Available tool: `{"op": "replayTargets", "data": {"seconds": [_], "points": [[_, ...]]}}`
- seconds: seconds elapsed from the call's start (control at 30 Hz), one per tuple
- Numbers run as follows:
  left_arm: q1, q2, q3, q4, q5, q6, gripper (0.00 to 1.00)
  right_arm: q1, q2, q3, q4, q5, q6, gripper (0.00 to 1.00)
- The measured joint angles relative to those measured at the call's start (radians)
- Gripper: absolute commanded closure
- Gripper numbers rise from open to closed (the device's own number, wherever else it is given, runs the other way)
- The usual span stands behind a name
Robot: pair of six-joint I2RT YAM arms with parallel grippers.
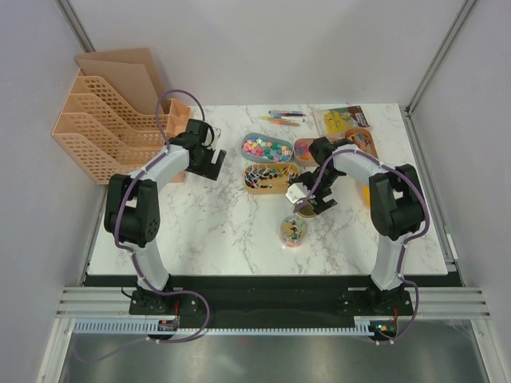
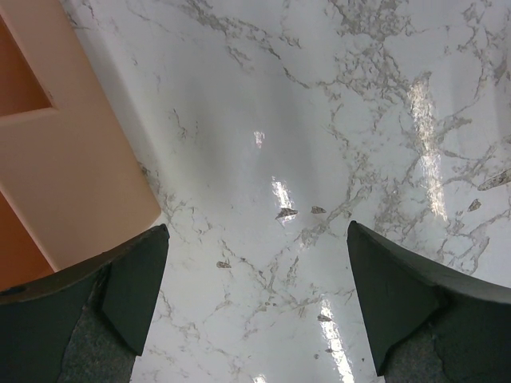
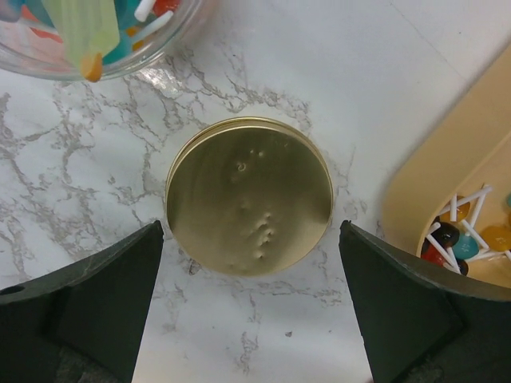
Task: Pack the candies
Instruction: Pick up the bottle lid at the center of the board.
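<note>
**Candies [image 1: 267,148] trayed and jarred, nothing gripped**

Loose in a grey oval tray [image 1: 244,146] at mid-worktop [image 1: 207,231], behind the right tool [image 3: 251,235]; too small to show any long axis. More in a glass jar [image 1: 294,242] just beside that tool, spread wide and empty over a flat gold lid [image 3: 249,206]. Left tool [image 2: 257,233] likewise wide, empty, over bare marble beside an orange file rack [image 2: 72,159].

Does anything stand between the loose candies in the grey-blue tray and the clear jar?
The jar looks uncovered; a gold lid lies flat on the marble beside it. Between the candies and the jar sit the lollipop tray and the open right pincer, poised over that lid.
</note>
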Motion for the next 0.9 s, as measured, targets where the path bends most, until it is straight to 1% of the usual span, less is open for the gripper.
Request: {"op": "replayTargets", "data": {"seconds": [0.37, 0.5, 0.53, 0.57, 0.63, 0.77, 0.9], "points": [[0.0, 0.0, 0.0, 0.0, 0.0, 0.0, 0.0, 0.04, 0.04, 0.008, 0.018, 0.032, 0.024, 0.02], [0.0, 0.0, 0.0, 0.0, 0.0, 0.0, 0.0, 0.044, 0.045, 0.009, 0.021, 0.047, 0.037, 0.12], [0.0, 0.0, 0.0, 0.0, 0.0, 0.0, 0.0, 0.044, 0.045, 0.01, 0.022, 0.048, 0.045, 0.17], [0.0, 0.0, 0.0, 0.0, 0.0, 0.0, 0.0, 0.044, 0.045, 0.012, 0.024, 0.052, 0.051, 0.19], [0.0, 0.0, 0.0, 0.0, 0.0, 0.0, 0.0, 0.044, 0.045, 0.014, 0.028, 0.057, 0.069, 0.21], [0.0, 0.001, 0.002, 0.0, 0.001, 0.0, 0.0, 0.044, 0.044, 0.014, 0.033, 0.06, 0.099, 0.23], [0.0, 0.002, 0.014, -0.001, 0.001, 0.0, 0.0, 0.043, 0.024, 0.014, 0.033, 0.087, 0.15, 0.22]]}}
